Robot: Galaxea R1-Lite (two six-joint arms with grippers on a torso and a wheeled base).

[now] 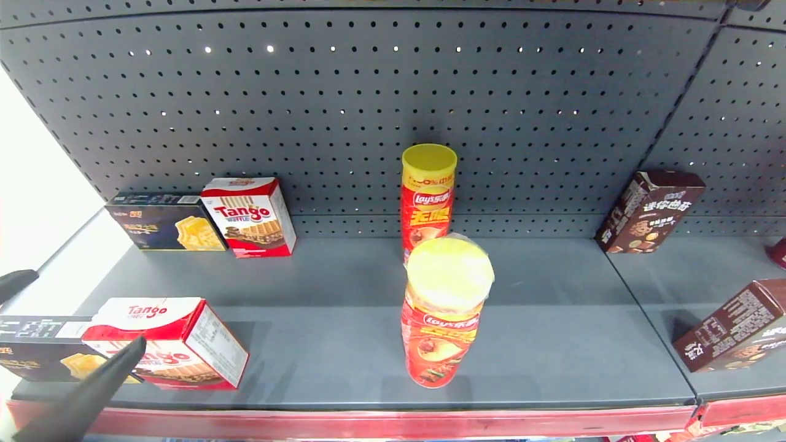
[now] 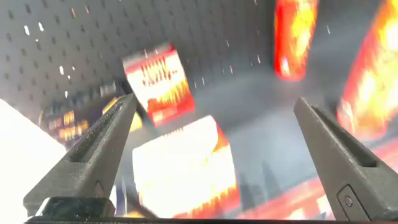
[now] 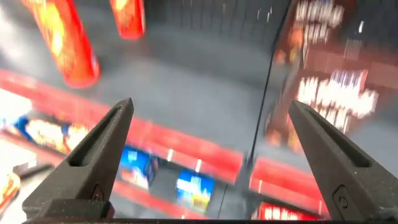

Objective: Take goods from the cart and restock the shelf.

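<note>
A grey pegboard (image 1: 368, 92) is rising at the back, with light (image 1: 270, 48) shining through a few of its upper holes. A red strip (image 1: 393, 422) is running along the front edge. A bright white area (image 1: 31, 184) is glowing at the left. Below the strip, blue packs (image 3: 193, 186) are sitting, blurred.

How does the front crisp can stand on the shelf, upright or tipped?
Upright: the front crisp can rests on its base on the shelf, yellow lid on top.
</note>
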